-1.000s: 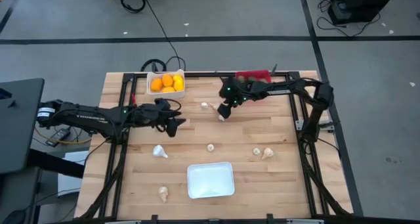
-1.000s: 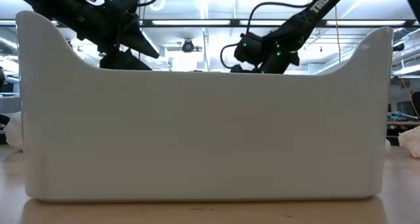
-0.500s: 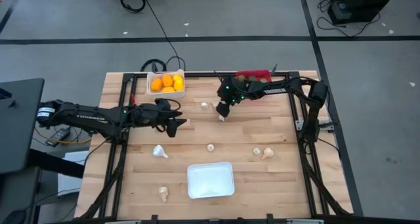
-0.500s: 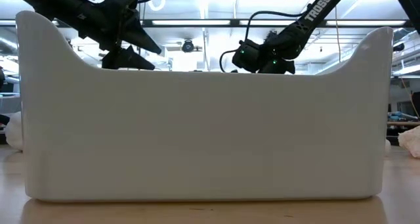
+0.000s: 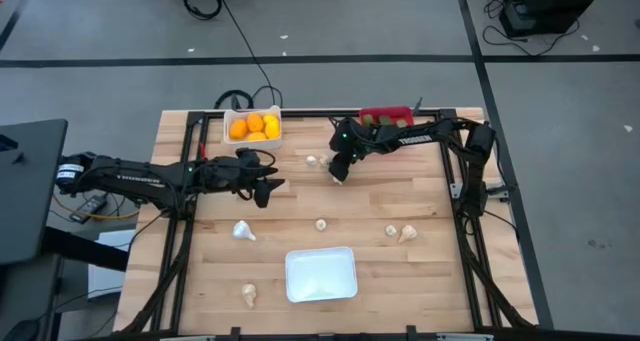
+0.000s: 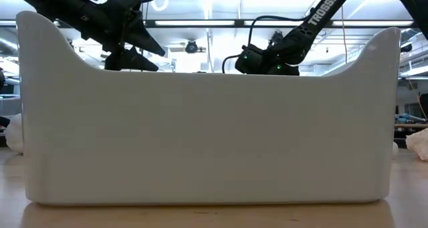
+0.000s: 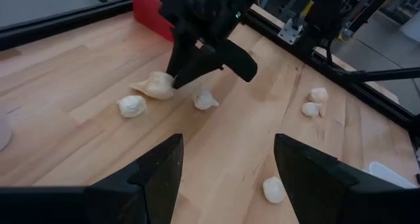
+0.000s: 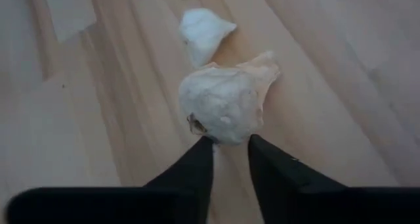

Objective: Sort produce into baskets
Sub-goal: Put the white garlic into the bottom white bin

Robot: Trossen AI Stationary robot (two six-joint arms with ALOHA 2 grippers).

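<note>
Garlic-like bulbs lie scattered over your wooden tabletop [image 5: 420, 196], and nearest the front edge you have one bulb [image 5: 248, 296] just left of the shallow white tray [image 5: 320, 274], whose wall fills almost the whole low view. Farther in, a whiter bulb [image 5: 242, 230] sits left of centre, a small bulb [image 5: 321, 224] lies near the middle, and a pair of bulbs [image 5: 400, 232] rests touching or nearly so on the right. Your left end effector [image 5: 268, 191] hangs above the bare wood left of centre with its fingers [image 7: 314, 168] spread wide apart and nothing between them. Beyond it, your right end effector [image 5: 338, 177] points down at the tabletop, its two fingers [image 8: 197, 168] brought close together with only a narrow gap, their tips pinched on the lower edge of a garlic bulb [image 8: 223, 100]; in the left wrist view this bulb looks to be resting on the wood. Another small bulb [image 5: 312, 161] lies just beside it, apart from the fingers. At the far edge, the white bin [image 5: 252, 127] on the left holds round orange and yellow fruits [image 5: 255, 125], and the red bin [image 5: 386, 115] sits to the right, partly behind the right arm.
</note>
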